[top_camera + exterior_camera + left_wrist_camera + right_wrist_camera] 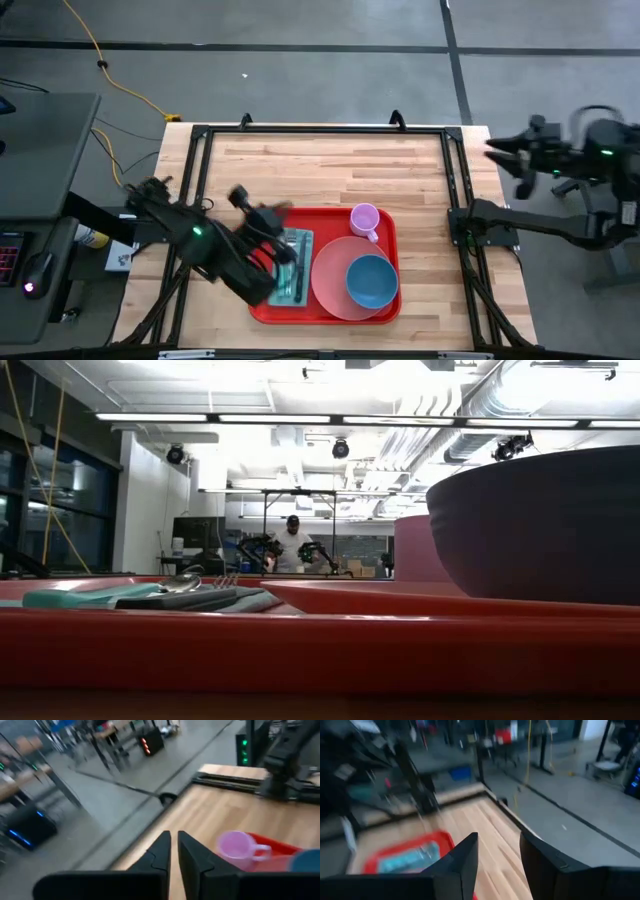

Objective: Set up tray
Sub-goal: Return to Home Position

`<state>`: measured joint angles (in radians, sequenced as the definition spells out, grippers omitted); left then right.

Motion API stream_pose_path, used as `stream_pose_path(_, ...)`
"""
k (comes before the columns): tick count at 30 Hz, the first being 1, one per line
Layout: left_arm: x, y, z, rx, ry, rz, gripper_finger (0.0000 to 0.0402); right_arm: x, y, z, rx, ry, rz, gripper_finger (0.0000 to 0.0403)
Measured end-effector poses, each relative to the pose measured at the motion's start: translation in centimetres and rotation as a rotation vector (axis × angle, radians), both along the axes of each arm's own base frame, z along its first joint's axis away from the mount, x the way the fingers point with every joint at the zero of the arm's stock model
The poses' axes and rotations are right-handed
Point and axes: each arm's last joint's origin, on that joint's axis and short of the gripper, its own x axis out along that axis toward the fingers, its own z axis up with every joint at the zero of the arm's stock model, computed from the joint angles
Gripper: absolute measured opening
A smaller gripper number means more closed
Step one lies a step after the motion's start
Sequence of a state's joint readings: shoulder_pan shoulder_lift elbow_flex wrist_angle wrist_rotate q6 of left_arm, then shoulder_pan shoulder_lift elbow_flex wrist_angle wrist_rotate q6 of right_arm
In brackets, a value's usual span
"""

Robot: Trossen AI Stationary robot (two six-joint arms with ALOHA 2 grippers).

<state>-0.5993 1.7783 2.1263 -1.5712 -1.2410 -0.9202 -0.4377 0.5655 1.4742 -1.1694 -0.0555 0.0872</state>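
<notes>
One flat red tray (325, 312) with rounded corners, low rim.

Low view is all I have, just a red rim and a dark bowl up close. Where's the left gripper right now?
Observer: The left gripper hangs over the left part of the tray, above the teal napkin with cutlery. Its fingers are slightly apart and empty.
Operator: And the right one?
Observer: The right gripper is out past the right edge of the table, open and holding nothing.
Operator: What's under that bowl?
Observer: The blue bowl sits on a round pink plate on the tray's right part.
</notes>
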Motion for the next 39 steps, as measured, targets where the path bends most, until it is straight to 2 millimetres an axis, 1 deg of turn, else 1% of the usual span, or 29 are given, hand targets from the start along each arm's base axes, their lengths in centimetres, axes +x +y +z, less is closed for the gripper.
stream_pose_path(2, -1.2, 1.4, 0.8, 0.054, 0.020, 0.005, 0.0071, -1.3, 0.7, 0.1, 0.016, -0.078, 0.002, 0.0124)
stream_pose_path(5, -2.8, 4.0, 1.2, 0.091, 0.041, 0.047, 0.0074, -3.0, 1.4, 0.0, 0.051, -0.175, -0.010, 0.0124)
stream_pose_path(8, -4.6, 6.6, 0.5, 0.091, 0.071, 0.097, 0.0063, -4.1, 1.9, -0.2, 0.088, -0.230, -0.046, 0.0124)
stream_pose_path(10, -5.8, 8.1, -0.6, 0.077, 0.081, 0.139, 0.0052, -4.5, 2.0, -0.3, 0.100, -0.248, -0.064, 0.0124)
stream_pose_path(12, -6.9, 9.2, -2.0, 0.061, 0.060, 0.180, 0.0038, -4.6, 2.0, -0.3, 0.104, -0.260, -0.077, 0.0124)
stream_pose_path(16, -9.0, 10.8, -4.9, 0.028, -0.006, 0.208, 0.0011, -4.7, 1.9, 0.1, 0.125, -0.322, -0.132, 0.0124)
stream_pose_path(19, -10.4, 11.5, -6.9, 0.002, -0.068, 0.202, 0.0014, -4.7, 1.8, 0.1, 0.143, -0.339, -0.172, 0.0124)
stream_pose_path(22, -11.5, 12.0, -8.4, -0.006, -0.125, 0.170, 0.0034, -4.7, 1.8, 0.0, 0.158, -0.330, -0.180, 0.0124)
stream_pose_path(24, -11.6, 12.5, -8.8, -0.013, -0.141, 0.122, 0.0043, -4.8, 1.7, -0.1, 0.197, -0.346, -0.224, 0.0124)
stream_pose_path(26, -11.5, 13.1, -9.3, -0.014, -0.139, 0.030, 0.0044, -4.9, 1.6, -0.3, 0.247, -0.356, -0.286, 0.0124)
stream_pose_path(28, -10.7, 13.7, -9.5, 0.011, -0.177, -0.093, 0.0038, -5.0, 1.5, -0.8, 0.302, -0.330, -0.323, 0.0124)
stream_pose_path(30, -10.1, 14.6, -9.8, 0.073, -0.193, -0.219, 0.0029, -5.0, 1.6, -1.4, 0.388, -0.312, -0.346, 0.0124)
stream_pose_path(31, -9.8, 15.1, -9.9, 0.095, -0.205, -0.268, 0.0025, -5.1, 1.6, -1.5, 0.396, -0.298, -0.347, 0.0124)
stream_pose_path(33, -9.6, 16.0, -10.2, 0.106, -0.204, -0.322, 0.0020, -4.8, 1.6, -1.6, 0.347, -0.273, -0.331, 0.0124)
stream_pose_path(36, -9.8, 17.4, -10.8, 0.078, -0.147, -0.349, 0.0021, -3.4, 1.6, -1.4, 0.221, -0.265, -0.180, 0.0124)
stream_pose_path(37, -10.0, 17.7, -11.0, 0.069, -0.128, -0.355, 0.0025, -2.7, 1.5, -1.2, 0.165, -0.285, -0.121, 0.0124)
stream_pose_path(39, -10.5, 18.2, -10.9, 0.077, -0.111, -0.365, 0.0035, -1.6, 1.4, -0.9, 0.052, -0.357, 0.057, 0.0124)
